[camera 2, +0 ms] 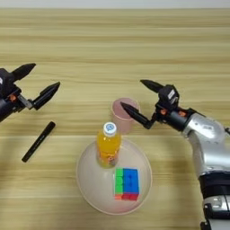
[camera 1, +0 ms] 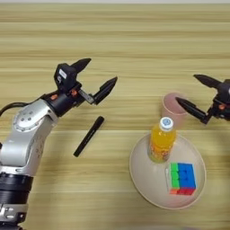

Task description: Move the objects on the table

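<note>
A pale pink cup [camera 2: 122, 113] stands upright on the table [camera 1: 134, 40], just beyond a beige plate [camera 2: 90, 184]. My right gripper [camera 2: 137, 99] is open at the cup's right side, with its lower finger [camera 2: 134, 116] reaching over the rim and its upper finger beyond the cup. On the plate stand an orange-drink bottle [camera 2: 108, 147] with a white cap and a colourful cube [camera 2: 126, 183]. A slim black marker [camera 1: 89, 135] lies on the wood to the left. My left gripper [camera 1: 99, 74] hovers open above and beyond the marker, holding nothing.
Bare wood stretches across the far half of the table. The plate's rim sits close to the cup's base, and the bottle stands directly in front of the cup.
</note>
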Robot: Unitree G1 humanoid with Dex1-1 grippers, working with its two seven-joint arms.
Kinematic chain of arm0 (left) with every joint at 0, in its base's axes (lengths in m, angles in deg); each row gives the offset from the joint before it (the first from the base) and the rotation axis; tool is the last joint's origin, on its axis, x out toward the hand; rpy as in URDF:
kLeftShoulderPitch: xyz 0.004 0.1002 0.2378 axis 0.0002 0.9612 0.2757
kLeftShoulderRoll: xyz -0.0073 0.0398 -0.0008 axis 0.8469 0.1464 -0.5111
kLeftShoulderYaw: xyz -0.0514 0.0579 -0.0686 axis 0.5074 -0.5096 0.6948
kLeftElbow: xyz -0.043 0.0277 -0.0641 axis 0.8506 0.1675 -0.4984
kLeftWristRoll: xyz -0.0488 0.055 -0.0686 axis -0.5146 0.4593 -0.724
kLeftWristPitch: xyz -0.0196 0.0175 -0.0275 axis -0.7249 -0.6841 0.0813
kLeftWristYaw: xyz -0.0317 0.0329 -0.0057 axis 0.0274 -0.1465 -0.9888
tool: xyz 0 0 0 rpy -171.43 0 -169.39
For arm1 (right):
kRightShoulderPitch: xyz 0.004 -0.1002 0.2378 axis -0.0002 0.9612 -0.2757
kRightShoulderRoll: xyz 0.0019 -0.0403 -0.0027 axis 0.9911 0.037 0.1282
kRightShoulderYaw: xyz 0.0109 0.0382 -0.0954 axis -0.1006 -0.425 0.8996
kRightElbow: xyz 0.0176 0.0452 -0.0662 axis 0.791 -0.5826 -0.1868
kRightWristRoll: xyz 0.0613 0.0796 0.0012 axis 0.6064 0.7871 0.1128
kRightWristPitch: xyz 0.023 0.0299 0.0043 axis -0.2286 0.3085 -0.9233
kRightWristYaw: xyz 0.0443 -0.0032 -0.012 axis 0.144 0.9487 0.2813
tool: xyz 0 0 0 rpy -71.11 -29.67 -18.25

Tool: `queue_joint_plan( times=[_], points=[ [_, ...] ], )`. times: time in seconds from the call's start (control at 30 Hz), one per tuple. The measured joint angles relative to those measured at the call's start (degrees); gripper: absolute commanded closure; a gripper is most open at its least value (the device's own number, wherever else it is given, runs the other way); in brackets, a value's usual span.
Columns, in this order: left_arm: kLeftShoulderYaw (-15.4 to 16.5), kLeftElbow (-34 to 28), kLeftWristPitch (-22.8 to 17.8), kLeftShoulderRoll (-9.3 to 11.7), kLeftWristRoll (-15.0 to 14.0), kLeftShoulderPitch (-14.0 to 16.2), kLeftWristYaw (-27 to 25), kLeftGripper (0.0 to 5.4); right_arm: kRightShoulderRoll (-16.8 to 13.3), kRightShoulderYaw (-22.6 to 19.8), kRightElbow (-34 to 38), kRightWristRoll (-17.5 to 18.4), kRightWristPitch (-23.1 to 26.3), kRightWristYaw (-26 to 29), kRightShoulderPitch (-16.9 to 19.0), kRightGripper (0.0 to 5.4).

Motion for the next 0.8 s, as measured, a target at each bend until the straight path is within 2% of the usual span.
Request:
queue_joint_plan(
  times=[0.27,0.43,0.8],
  points=[
    [-0.16,0.3,0.08,-0.69,0.73,0.0,0.01,0.0,0.14,1.5,-7.53,-3.0,-1.43,-0.01,-1.37,0.01],
    [-0.15,0.32,0.17,-0.75,0.87,0.0,-0.04,0.0,-0.96,1.44,-12.74,-3.58,-4.87,1.69,-1.53,0.01],
    [-0.12,0.33,0.55,-0.73,0.92,0.0,-0.24,0.0,-1.93,2.44,-17.66,-6.57,-8.97,2.75,-0.16,0.01]
  ],
)
